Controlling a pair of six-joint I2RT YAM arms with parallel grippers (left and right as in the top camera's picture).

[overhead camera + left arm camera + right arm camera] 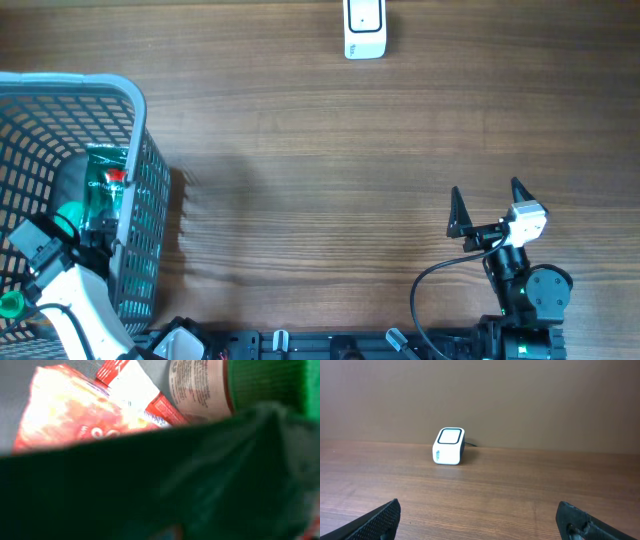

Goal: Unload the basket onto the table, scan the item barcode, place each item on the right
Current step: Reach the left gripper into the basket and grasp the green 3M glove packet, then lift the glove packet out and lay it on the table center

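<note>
A green packet (105, 190) with a red spot lies in the grey mesh basket (135, 110) at the left. My left gripper (90, 228) reaches down into the basket right at that packet. In the left wrist view the dark green packet (150, 490) fills the lower frame and hides my fingers, so their state is unclear. The white barcode scanner (364, 28) stands at the far edge of the table, and the right wrist view has the scanner (449, 446) straight ahead. My right gripper (486, 188) hovers open and empty at the near right, its gripper (477, 510) over bare wood.
Beyond the green packet, the basket holds a red and white packet (70, 410) and a labelled container with a green cap (200, 385). The wooden table (330, 180) stretches between the basket and the right arm.
</note>
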